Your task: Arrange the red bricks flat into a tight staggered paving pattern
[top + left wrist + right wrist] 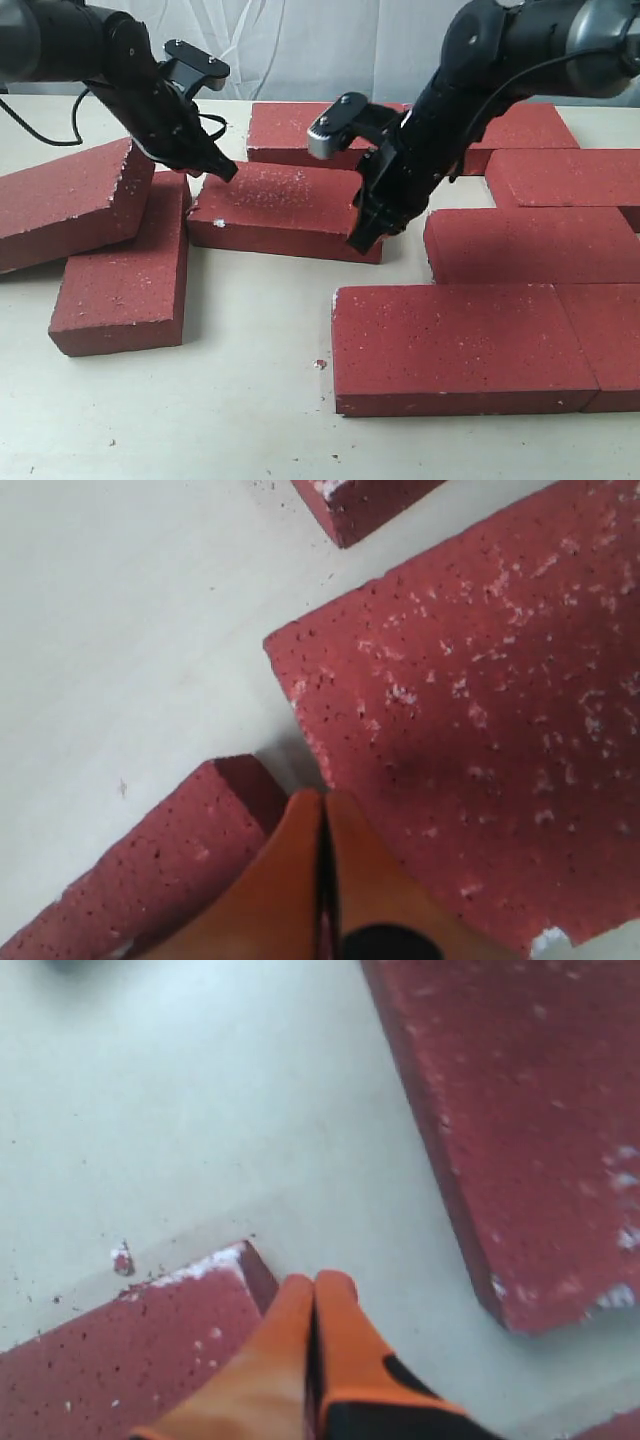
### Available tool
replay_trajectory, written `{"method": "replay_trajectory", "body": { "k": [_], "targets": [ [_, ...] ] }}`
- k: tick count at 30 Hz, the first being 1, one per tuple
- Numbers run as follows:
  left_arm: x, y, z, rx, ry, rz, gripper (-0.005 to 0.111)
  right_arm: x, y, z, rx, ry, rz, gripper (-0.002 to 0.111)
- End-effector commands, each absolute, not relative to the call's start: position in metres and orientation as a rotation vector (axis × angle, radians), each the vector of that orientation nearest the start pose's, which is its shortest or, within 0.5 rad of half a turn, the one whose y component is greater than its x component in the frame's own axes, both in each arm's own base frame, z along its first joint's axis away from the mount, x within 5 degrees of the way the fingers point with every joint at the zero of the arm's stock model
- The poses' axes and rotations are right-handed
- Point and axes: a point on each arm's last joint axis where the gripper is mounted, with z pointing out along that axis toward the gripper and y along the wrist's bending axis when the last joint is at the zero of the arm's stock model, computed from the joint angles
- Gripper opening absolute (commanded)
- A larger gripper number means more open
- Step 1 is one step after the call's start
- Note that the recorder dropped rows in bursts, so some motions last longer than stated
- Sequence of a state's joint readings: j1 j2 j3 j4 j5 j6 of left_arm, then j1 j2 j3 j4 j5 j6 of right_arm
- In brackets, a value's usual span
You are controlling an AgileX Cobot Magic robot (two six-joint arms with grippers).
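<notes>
Nearest lies a pair of red bricks (460,345), flat and end to end at the near right of the worktop (250,420). At far left a tilted brick (70,200) leans on a flat brick (125,275). Next comes the left tool (222,168), its fingers pressed together on nothing, pointing at the far left corner of the middle brick (285,205). It seems to touch, though the wrist view is too close to be sure. The right tool (362,232), likewise closed on nothing, stands at that brick's right end, beside its near corner. Further right, the right-hand bricks (530,240) lie flat in staggered rows with gaps between them.

I judge these bricks heavy, rigid and rough, so they should drag rather than slide, and their whitish edges look apt to chip. They look too broad to pinch. Pushing low on an end or side face with closed tips seems the better hold.
</notes>
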State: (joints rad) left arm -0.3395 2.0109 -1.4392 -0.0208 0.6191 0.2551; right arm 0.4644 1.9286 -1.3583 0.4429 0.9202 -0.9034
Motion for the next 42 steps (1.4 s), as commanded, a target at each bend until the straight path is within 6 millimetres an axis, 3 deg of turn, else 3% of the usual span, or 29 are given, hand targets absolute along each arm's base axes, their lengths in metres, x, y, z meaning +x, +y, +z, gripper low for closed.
{"method": "replay_trajectory", "body": {
  "k": [1,5,16,21,30,35,42],
  "targets": [
    [0.408,-0.148,0.176,0.736,2.525,-0.077,0.000,0.326,0.220,0.181,-1.633,2.332,0.464,-0.001],
    [0.412,-0.149,0.164,0.738,2.530,-0.074,0.000,0.327,0.230,0.172,-1.682,2.305,0.427,-0.001],
    [0.413,-0.146,0.165,0.768,2.509,-0.034,0.000,0.334,0.226,0.160,-1.670,2.327,0.351,-0.001],
    [0.419,-0.136,0.165,0.694,2.510,-0.039,0.000,0.337,0.225,0.152,-1.695,2.322,0.307,-0.001],
    [0.427,-0.134,0.144,0.652,2.507,-0.053,0.000,0.344,0.221,0.137,-1.762,2.286,0.193,-0.001],
    [0.426,-0.135,0.143,0.658,2.510,-0.057,0.000,0.350,0.221,0.140,-1.702,2.277,0.134,-0.001],
    [0.427,-0.135,0.142,0.641,2.505,-0.071,0.000,0.364,0.200,0.142,-1.545,2.360,0.050,-0.001]
  ]
}}
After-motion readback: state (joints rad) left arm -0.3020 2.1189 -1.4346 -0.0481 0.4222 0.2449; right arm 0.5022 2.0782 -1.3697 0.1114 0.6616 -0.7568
